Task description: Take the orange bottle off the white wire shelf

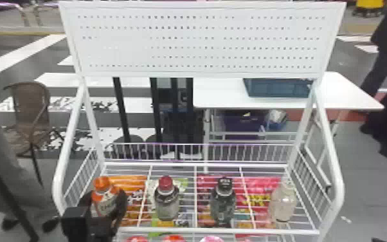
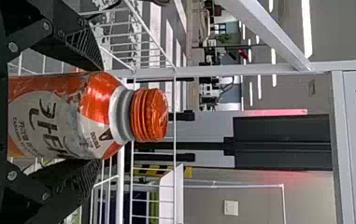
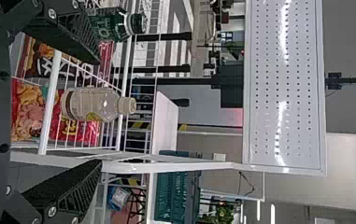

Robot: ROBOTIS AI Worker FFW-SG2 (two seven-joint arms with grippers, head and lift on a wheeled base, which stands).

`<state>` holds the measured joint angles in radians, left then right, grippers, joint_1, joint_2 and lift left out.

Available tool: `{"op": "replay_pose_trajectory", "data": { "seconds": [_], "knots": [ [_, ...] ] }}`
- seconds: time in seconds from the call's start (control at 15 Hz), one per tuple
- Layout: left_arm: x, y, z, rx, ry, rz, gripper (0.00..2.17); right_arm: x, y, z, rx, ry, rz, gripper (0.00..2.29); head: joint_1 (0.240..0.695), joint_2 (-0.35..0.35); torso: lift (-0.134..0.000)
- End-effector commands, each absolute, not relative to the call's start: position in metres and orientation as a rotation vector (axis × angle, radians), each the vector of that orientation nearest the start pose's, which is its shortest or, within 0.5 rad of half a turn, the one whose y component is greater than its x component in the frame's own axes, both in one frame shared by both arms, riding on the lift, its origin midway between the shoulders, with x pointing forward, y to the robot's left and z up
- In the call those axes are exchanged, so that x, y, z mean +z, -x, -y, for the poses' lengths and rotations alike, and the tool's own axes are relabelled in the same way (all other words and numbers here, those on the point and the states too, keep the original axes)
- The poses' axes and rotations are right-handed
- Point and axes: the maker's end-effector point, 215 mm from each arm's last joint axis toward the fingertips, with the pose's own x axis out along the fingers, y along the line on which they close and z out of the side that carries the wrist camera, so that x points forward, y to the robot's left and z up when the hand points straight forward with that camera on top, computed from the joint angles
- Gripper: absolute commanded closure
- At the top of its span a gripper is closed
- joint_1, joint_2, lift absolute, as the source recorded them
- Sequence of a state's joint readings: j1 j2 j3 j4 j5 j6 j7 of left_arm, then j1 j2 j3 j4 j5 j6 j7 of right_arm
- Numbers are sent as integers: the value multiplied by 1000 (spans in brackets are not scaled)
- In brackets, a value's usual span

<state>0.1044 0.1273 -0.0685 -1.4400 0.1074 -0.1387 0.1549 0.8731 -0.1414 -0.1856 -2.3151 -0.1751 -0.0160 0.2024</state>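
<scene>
My left gripper [image 1: 104, 206] stands at the left end of the white wire shelf [image 1: 218, 230], its dark fingers on both sides of the orange bottle [image 1: 101, 196]. In the left wrist view, both fingers of the left gripper [image 2: 99, 115] are closing around the orange bottle [image 2: 96, 95] below its ridged orange cap. Whether its base touches the wires is hidden. My right gripper [image 3: 99, 113] is open in the right wrist view, holding nothing, with the shelf's clear bottle [image 3: 91, 103] beyond its fingers.
Right of the orange bottle stand a red-capped bottle [image 1: 166, 201], a black-capped bottle [image 1: 223, 201] and the clear bottle [image 1: 283, 202]. Snack bags lie beneath the wires. A perforated panel [image 1: 202, 41] rises behind, and side rails [image 1: 334, 167] flank the shelf.
</scene>
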Motion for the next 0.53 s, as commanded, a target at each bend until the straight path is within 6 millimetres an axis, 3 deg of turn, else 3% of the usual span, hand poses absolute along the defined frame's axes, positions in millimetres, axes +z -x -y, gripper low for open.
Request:
{"op": "replay_pose_trajectory", "data": {
  "seconds": [0.0, 0.27, 0.47],
  "knots": [
    [-432, -542, -271, 97, -26, -102, 792, -320, -345, 265, 169, 46, -104, 147, 499, 0, 0],
    [-420, -531, -265, 87, -22, -81, 788, -321, -346, 263, 172, 47, -103, 147, 499, 0, 0],
    [-406, -511, -261, 79, -18, -84, 788, -320, -347, 261, 176, 45, -101, 147, 499, 0, 0]
  ]
}}
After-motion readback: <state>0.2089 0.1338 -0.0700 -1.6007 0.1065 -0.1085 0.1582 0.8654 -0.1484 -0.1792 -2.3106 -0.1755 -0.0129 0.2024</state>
